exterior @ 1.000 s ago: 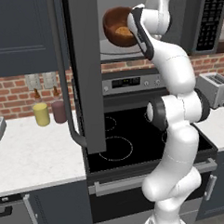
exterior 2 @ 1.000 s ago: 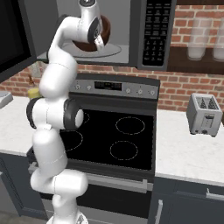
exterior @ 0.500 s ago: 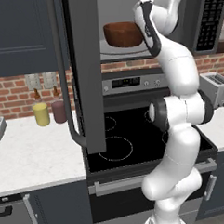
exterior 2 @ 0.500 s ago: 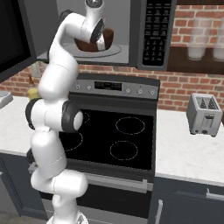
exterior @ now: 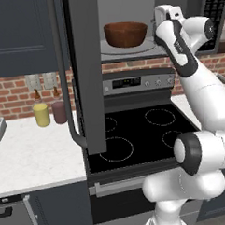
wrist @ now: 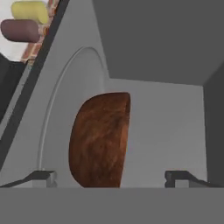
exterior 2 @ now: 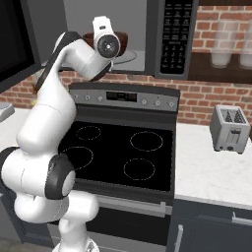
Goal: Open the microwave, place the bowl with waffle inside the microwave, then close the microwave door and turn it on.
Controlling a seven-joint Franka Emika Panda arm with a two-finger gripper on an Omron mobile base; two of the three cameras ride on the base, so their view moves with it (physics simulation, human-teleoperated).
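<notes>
- You see the bowl (exterior: 125,34) sitting upright on the round turntable (exterior: 129,48) inside the microwave (exterior 2: 173,37).
- Your pincer (wrist: 111,177) is spread wide, its fingertips (wrist: 43,176) back from the bowl, clear of it.
- The microwave door (exterior: 86,73) hangs open at the left, above the stove (exterior 2: 123,152).
</notes>
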